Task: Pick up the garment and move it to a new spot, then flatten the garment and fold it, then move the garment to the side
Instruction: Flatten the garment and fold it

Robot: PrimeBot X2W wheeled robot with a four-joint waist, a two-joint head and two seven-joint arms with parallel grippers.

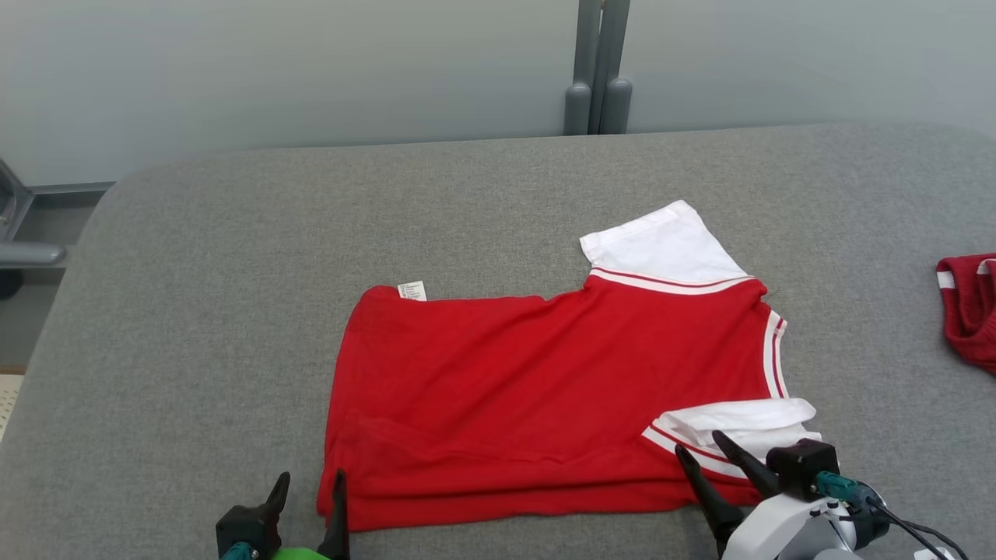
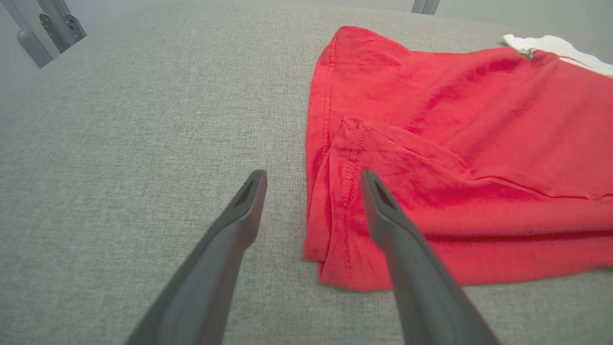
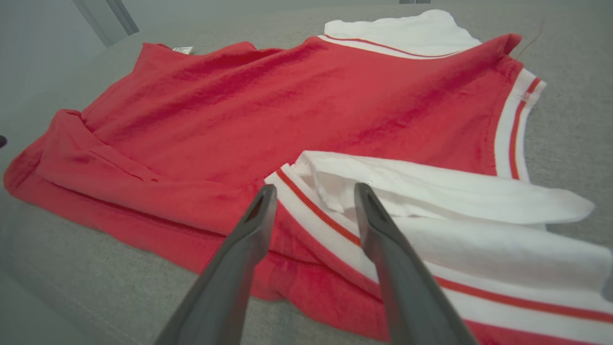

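The left gripper [image 1: 310, 484] reaches in low from the near edge, its long dark fingers spread wide. One tip is over the hem corner of the bright red short-sleeved shirt with white sleeves [image 1: 545, 373], the other over the grey fabric-covered table [image 1: 218, 295]. The right gripper [image 1: 698, 443] angles in from the near right, fingers parted and holding nothing, either side of the near white sleeve's striped cuff [image 3: 325, 218]. The shirt lies spread mid-table. A darker red bundled cloth [image 1: 969, 307] sits well apart at the right edge.
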